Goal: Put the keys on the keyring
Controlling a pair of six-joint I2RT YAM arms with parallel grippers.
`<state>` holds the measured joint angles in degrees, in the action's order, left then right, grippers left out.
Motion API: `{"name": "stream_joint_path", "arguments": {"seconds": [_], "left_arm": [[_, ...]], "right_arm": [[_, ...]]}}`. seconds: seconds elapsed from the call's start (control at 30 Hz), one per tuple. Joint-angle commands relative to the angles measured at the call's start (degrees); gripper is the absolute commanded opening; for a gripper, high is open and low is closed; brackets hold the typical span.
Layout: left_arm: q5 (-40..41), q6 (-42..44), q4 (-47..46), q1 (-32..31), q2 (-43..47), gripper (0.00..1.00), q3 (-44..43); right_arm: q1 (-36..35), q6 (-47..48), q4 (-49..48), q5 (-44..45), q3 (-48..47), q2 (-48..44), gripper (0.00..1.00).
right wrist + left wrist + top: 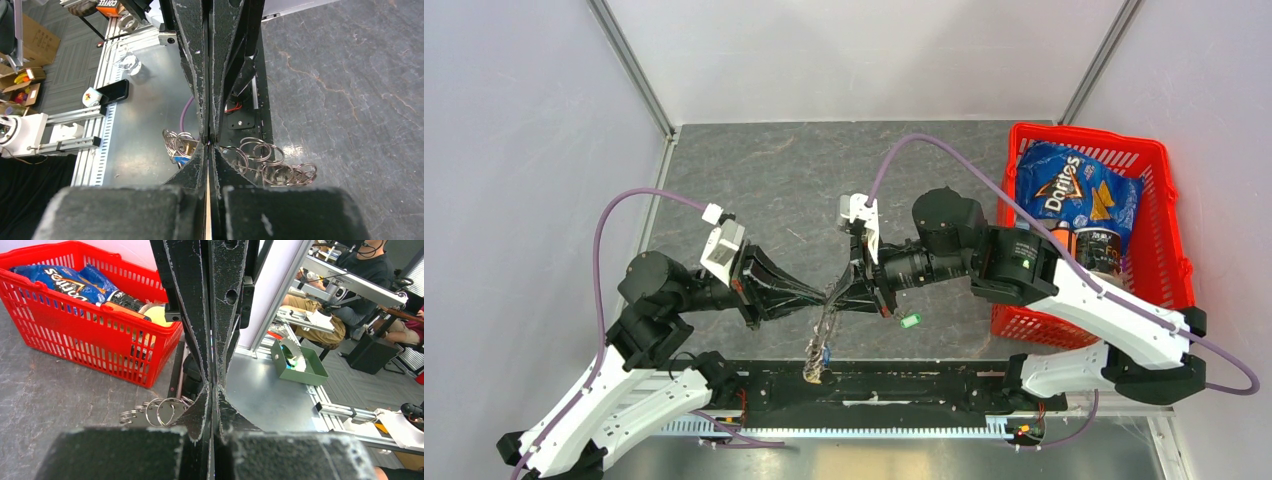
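Both arms meet tip to tip over the middle of the grey table (764,180). The left gripper (821,296) has its jaws pressed together, and in its wrist view a few silver loops poke out just left of the fingertips, so it looks to be pinching the keyring (820,340). The right gripper (833,294) is squeezed closed too, and its wrist view shows loops spilling out on both sides of the tips, so it's nipping the same bunch.

The keyring is really a strand of linked silver rings. From above it trails from where the grippers meet toward the black rail at the near edge, with a brassy bit and a speck of blue at the low end.

The green key (911,321) lies by itself on the table, just on the near side of the right arm's wrist and well apart from the rings. Can't make out the black-headed one in any view.

Over on the right sits a red basket (1169,230) with a blue chip bag (1069,190) inside.
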<state>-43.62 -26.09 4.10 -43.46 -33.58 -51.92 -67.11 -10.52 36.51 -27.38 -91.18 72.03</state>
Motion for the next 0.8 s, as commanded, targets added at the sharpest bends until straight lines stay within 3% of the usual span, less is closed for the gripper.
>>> {"name": "stream_joint_path", "arguments": {"seconds": [0.0,0.07,0.17,0.3,0.53,0.77], "left_arm": [[-0.3,-0.7,-3.9,0.1,0.5,0.02,-1.9],[-0.9,-0.7,-5.5,0.1,0.9,0.07,-1.7],[-0.2,-0.8,-6.6,0.1,2.7,0.30,-1.1],[4.9,-0.3,-6.1,0.1,6.6,0.43,0.9],[5.4,-2.3,-7.6,0.1,7.6,0.44,2.6],[6.1,-7.1,-15.6,0.1,7.1,0.44,6.9]], "right_arm": [[-1.3,2.0,-6.7,2.7,1.6,-3.1,0.00],[-1.8,2.5,-6.7,3.0,1.7,-3.5,0.00],[-2.3,3.2,-6.5,3.9,1.7,-4.1,0.00],[-3.0,3.8,-7.0,5.1,2.1,-5.6,0.00],[-3.7,4.0,-9.2,7.6,2.8,-7.1,0.00],[-4.0,2.2,-14.8,8.8,5.5,-9.0,0.00]]}}
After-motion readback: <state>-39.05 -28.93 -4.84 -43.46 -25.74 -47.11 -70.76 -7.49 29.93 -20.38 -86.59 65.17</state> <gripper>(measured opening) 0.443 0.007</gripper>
